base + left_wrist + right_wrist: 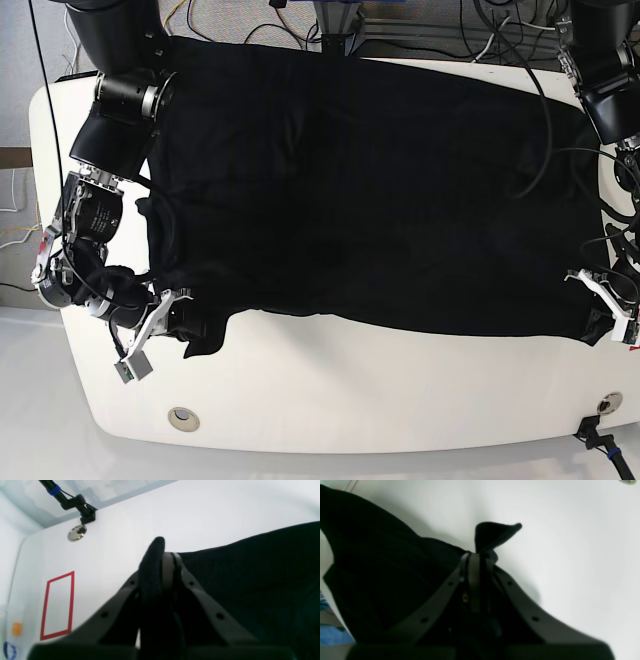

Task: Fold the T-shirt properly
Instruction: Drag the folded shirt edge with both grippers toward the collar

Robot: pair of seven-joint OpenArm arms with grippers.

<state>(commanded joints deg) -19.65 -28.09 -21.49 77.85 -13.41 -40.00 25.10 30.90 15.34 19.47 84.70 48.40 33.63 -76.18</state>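
Both grippers, left (165,562) and right (476,560), are pinching the near corners of the black T-shirt (360,190), which is lying spread across the white table (380,400), so I am planning to lift them level and together, keeping the hem taut while carrying it over.

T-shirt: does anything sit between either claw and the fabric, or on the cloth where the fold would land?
Nothing visible does. The left claw and right claw are each shut directly on an edge of the T-shirt, and no object lies on the spread cloth apart from the arms' own cables at the far edge.
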